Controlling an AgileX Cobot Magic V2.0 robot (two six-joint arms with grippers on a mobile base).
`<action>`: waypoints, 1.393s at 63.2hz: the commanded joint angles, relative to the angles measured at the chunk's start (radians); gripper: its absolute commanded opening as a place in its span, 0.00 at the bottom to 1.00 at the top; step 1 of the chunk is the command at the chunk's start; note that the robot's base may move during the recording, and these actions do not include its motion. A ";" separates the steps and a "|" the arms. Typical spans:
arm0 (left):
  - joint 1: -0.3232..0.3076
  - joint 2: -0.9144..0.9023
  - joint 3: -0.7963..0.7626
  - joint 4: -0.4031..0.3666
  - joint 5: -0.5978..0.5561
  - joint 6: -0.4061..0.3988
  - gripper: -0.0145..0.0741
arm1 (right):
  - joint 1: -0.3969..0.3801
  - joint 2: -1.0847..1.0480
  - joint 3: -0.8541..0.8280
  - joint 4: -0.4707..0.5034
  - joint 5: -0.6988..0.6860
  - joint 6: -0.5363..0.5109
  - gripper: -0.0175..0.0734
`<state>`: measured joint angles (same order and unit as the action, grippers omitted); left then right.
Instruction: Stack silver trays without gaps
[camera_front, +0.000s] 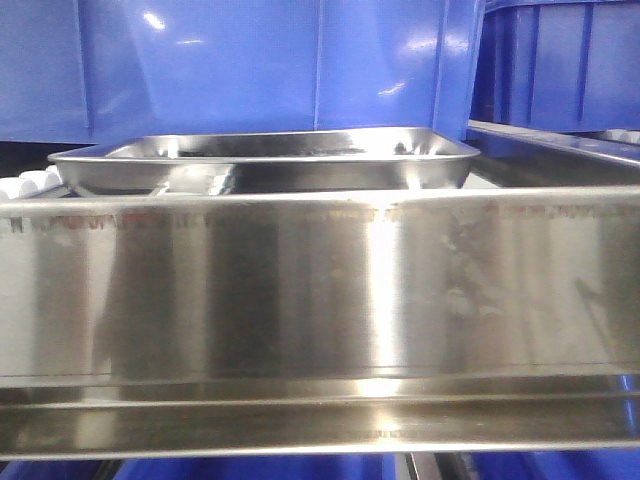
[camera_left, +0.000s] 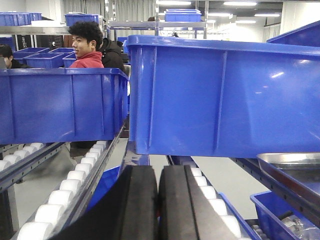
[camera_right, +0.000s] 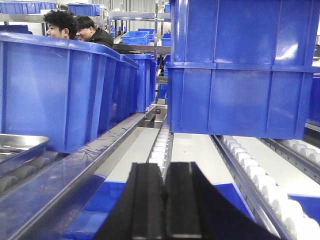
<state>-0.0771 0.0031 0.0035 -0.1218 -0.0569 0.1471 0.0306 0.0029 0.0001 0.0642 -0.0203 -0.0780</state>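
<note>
One silver tray is all I can see from the front camera. At the far left of that view a few white rollers peek out. The tray sits level in the middle, just past them. Near me, a long steel rail runs across the whole view and hides the bottom of the tray. A big blue bin stands behind the tray, and a second blue bin is off to the right.

From my left wrist camera, a man in a red top sits far off on the left, behind a low blue bin. The left gripper is at the bottom middle. Its two black pads are pressed together and nothing is between them. A wide blue bin fills the right side. The shiny rim of the tray shows under it at the right edge, well apart from the gripper.

From my right wrist camera, a corner of the tray shows at the left edge, in front of a long blue bin. The right gripper is at the bottom middle, clenched on nothing. Stacked blue bins stand on the right.
</note>
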 joint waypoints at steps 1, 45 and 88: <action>-0.006 -0.003 -0.003 -0.006 -0.022 0.004 0.17 | 0.002 -0.003 0.000 -0.001 -0.022 -0.001 0.11; -0.006 -0.003 -0.003 -0.006 -0.022 0.004 0.17 | 0.002 -0.003 0.000 -0.001 -0.022 -0.001 0.11; -0.006 -0.003 -0.003 -0.006 -0.022 0.004 0.17 | 0.002 -0.003 0.000 -0.001 -0.045 -0.001 0.11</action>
<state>-0.0771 0.0031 0.0035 -0.1218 -0.0569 0.1471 0.0306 0.0029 0.0001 0.0642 -0.0227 -0.0780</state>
